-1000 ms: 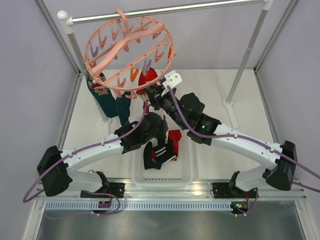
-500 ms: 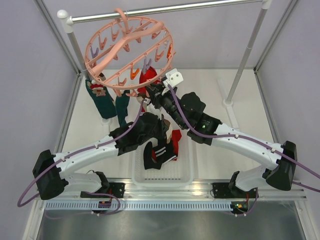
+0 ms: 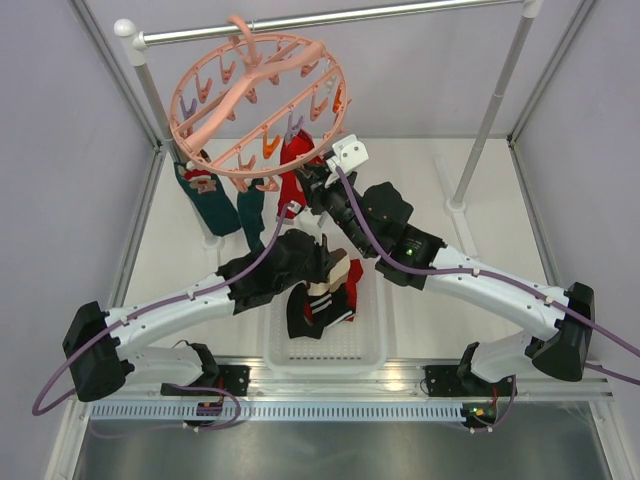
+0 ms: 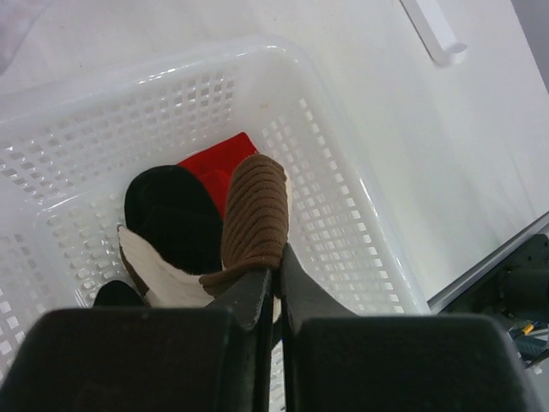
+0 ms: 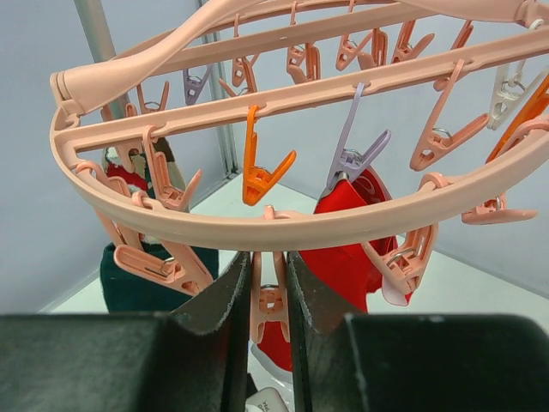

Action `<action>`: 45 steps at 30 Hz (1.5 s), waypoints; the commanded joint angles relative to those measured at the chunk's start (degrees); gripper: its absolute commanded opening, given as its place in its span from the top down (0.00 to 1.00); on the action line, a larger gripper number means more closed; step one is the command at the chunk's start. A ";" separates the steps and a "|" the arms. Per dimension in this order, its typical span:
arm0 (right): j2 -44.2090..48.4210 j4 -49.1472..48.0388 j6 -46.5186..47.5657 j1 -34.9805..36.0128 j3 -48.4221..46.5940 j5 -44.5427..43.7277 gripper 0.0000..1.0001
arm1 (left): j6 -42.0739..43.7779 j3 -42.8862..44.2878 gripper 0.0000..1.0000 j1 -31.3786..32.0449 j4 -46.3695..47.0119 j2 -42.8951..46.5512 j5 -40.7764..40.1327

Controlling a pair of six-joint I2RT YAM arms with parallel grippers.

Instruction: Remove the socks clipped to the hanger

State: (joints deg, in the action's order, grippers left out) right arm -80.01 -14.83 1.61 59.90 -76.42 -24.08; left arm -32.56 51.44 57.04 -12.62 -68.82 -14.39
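We are partway through the job. Some socks are off the hanger [image 3: 255, 100] and lie in the white basket [image 4: 343, 215] on the worktop. We see a black sock [image 4: 171, 215] with white on it and a red one [image 4: 214, 163] there.

The left end effector [image 4: 276, 279] is over the basket. Its fingers are pressed together and pinch a brown sock [image 4: 255, 210] by one end. The sock hangs down into the basket. We cannot tell if it touches the socks under it. We think it only needs to be let go.

There is more to do up on the hanger. Two teal socks [image 3: 208, 205] hang from clips on its left side, and a red sock [image 5: 343, 249] hangs at the front under a pale purple clip.

The right end effector [image 5: 268, 275] is up at the hanger rim. Its fingers sit on both sides of a pink clip [image 5: 270, 300] and seem to squeeze it. We cannot tell which sock that clip holds.

So we count at least three socks left to take off.
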 commanded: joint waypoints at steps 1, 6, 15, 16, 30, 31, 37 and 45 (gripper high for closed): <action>1.96 -1.61 0.77 0.22 -3.12 -1.41 0.96 | -1.11 -0.55 0.95 0.18 0.23 0.00 0.51; 2.14 -1.17 1.03 0.13 -3.03 -1.76 0.96 | -2.34 -2.65 0.74 0.18 0.40 0.08 0.94; 2.40 -0.11 1.56 0.04 -2.86 -2.56 0.96 | 1.97 -5.47 0.44 0.27 3.04 5.35 5.95; 2.40 -0.02 1.47 -0.04 -2.85 -2.56 0.96 | 3.01 -5.47 0.44 0.27 3.22 6.40 7.00; 3.89 4.63 -6.35 -9.62 -2.85 5.96 0.95 | 5.49 -6.26 0.41 0.27 5.33 13.52 17.03; 3.89 4.81 -6.87 -11.10 -3.03 7.01 0.95 | 5.49 -6.18 0.41 0.27 5.33 14.14 17.81; 3.19 6.30 -10.83 -17.08 -4.69 14.49 0.94 | 5.22 -5.91 0.40 0.27 4.37 18.53 17.21; 1.17 7.71 -12.33 -19.91 -7.07 19.24 0.94 | 4.34 -7.23 0.39 0.18 2.16 21.88 9.92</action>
State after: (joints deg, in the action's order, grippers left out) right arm -77.93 -6.59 -8.71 40.29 -80.42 -7.44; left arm -29.04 45.12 57.08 -10.22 -48.40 -1.10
